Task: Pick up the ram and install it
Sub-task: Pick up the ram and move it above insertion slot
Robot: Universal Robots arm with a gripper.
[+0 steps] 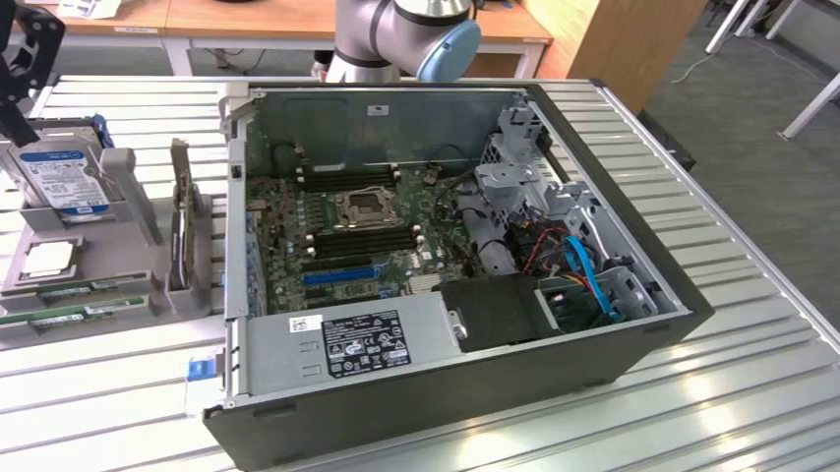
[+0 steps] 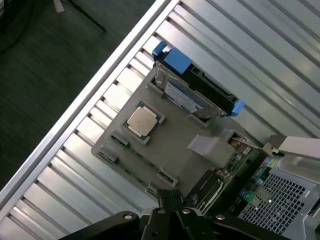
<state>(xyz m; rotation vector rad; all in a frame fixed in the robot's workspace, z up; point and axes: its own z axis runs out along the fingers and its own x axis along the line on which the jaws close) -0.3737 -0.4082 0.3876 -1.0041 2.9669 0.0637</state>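
Two ram sticks (image 1: 82, 288) are laid in one gray holder (image 2: 175, 135) beneath the gripper (image 2: 170, 196), its fingers pressed together, empty. Slatted table (image 2: 240, 40) is seen beyond the holder's edges.

On the desk (image 1: 761, 393), the tray (image 1: 142, 258) holding the ram (image 1: 86, 287) is sitting at the exterior view's left of the case (image 1: 393, 413).

A slatted metal surface (image 1: 749, 393) spans the frame. At its centre lies an open computer case (image 1: 393, 413) (on its side, interior facing up). At the left edge, just beside the case, sits a grey parts holder (image 1: 129, 187).
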